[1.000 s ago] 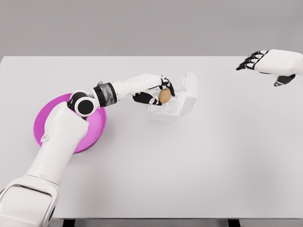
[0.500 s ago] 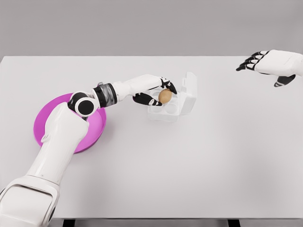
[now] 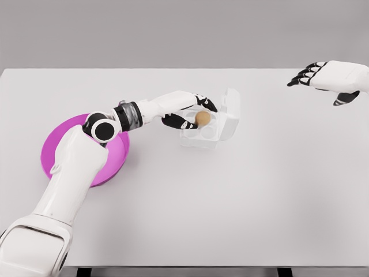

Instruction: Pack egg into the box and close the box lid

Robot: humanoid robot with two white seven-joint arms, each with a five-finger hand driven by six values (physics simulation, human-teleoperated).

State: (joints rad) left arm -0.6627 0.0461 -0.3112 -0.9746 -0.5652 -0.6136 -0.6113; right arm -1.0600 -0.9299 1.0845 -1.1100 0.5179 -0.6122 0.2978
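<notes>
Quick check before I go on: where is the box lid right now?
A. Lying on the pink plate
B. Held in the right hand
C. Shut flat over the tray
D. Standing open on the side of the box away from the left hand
D: the lid stands raised on the far side of the clear box from the left hand, with the egg showing uncovered in the tray.

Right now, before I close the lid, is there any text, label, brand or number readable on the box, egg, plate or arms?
None: no text shows anywhere.
Clear egg box, lid up: unmarked.
Brown egg: plain.
Magenta plate: plain.
Left hand, right hand, white table: no markings.
</notes>
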